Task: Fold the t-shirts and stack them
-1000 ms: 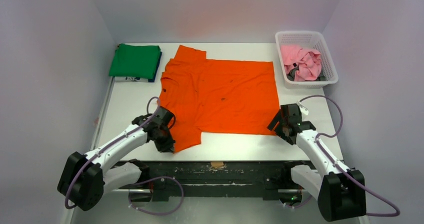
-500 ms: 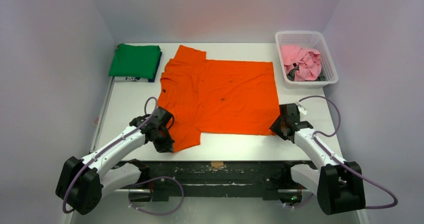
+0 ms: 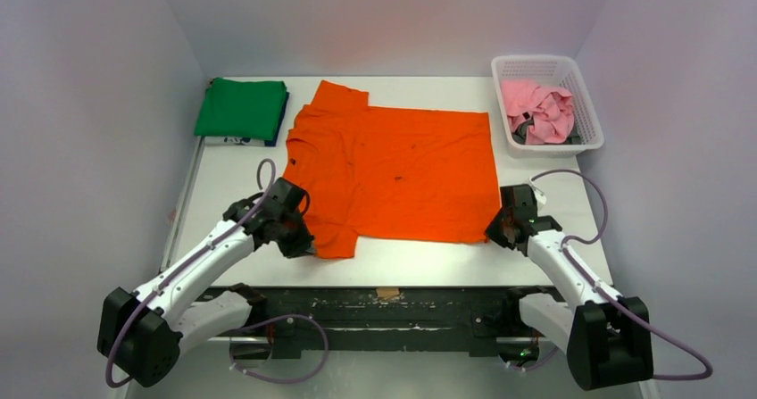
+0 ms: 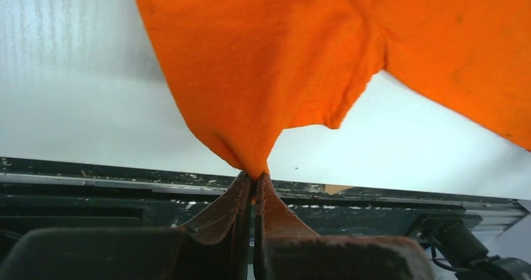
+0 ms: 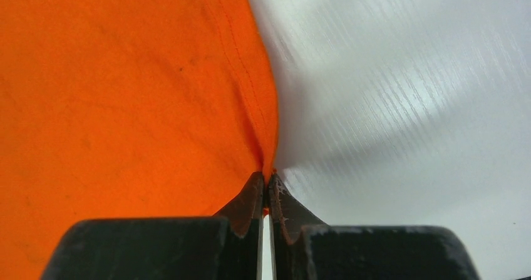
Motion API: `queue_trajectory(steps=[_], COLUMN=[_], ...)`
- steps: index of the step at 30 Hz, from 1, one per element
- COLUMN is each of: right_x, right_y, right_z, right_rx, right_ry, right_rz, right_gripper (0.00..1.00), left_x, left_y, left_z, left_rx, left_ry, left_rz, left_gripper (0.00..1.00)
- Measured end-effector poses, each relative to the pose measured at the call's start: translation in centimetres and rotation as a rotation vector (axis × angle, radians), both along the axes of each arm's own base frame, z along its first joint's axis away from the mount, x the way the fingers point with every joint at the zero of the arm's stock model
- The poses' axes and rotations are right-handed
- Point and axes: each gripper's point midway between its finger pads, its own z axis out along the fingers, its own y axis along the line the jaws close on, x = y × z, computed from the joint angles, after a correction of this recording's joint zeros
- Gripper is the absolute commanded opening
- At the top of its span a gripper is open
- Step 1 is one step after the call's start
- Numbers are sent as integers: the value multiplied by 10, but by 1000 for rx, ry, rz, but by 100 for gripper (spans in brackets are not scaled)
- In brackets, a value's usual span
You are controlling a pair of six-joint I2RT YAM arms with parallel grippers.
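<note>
The orange t-shirt (image 3: 393, 171) lies spread flat on the white table (image 3: 228, 189), collar to the left. My left gripper (image 3: 302, 247) is shut on the tip of its near sleeve (image 4: 263, 92), which rises to the pinch at the left gripper (image 4: 255, 175). My right gripper (image 3: 502, 231) is shut on the shirt's near right hem corner (image 5: 260, 117), cloth caught at the right gripper (image 5: 267, 176). A folded green t-shirt (image 3: 241, 109) rests on a dark blue one (image 3: 278, 129) at the back left. A crumpled pink t-shirt (image 3: 540, 109) sits in the basket.
The white lattice basket (image 3: 585, 113) stands at the back right corner with grey cloth under the pink one. A black rail (image 3: 384, 305) runs along the table's near edge, between the arm bases. White walls close in on three sides.
My right gripper has closed on the hem corner after standing open beside it. My left gripper has drawn the near sleeve slightly away from the table's front edge.
</note>
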Motion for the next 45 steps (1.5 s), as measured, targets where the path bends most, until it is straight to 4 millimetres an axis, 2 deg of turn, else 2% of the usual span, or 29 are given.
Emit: queue_trajectory(steps=[3, 7, 12, 16, 22, 27, 30, 35, 41, 43, 45], right_x=[6, 27, 60, 80, 108, 136, 151, 162, 177, 182, 186], right_y=[2, 5, 9, 9, 9, 7, 6, 0, -8, -10, -13], right_z=[10, 31, 52, 52, 54, 63, 64, 60, 54, 50, 43], right_rx=[-6, -13, -25, -48, -76, -103, -110, -129, -152, -156, -163], right_ry=[4, -25, -50, -20, 9, 12, 12, 32, 47, 56, 67], right_rz=[27, 59, 91, 106, 118, 121, 117, 101, 73, 63, 49], right_gripper=[0, 0, 0, 0, 0, 0, 0, 0, 0, 6, 29], left_x=[14, 43, 100, 149, 208, 246, 260, 280, 312, 325, 341], left_y=[-9, -26, -40, -35, -26, -23, -19, -11, -6, -6, -5], left_z=[13, 33, 62, 77, 84, 83, 81, 79, 66, 61, 52], left_rx=[-27, -56, -93, -95, -75, -61, -49, -34, -15, -12, -8], left_ry=[-42, -91, -172, -212, -223, -216, -212, -206, -197, -197, -195], left_rz=[-19, -49, -60, -25, -3, -7, -7, -6, -17, -19, -25], left_gripper=[0, 0, 0, 0, 0, 0, 0, 0, 5, 17, 52])
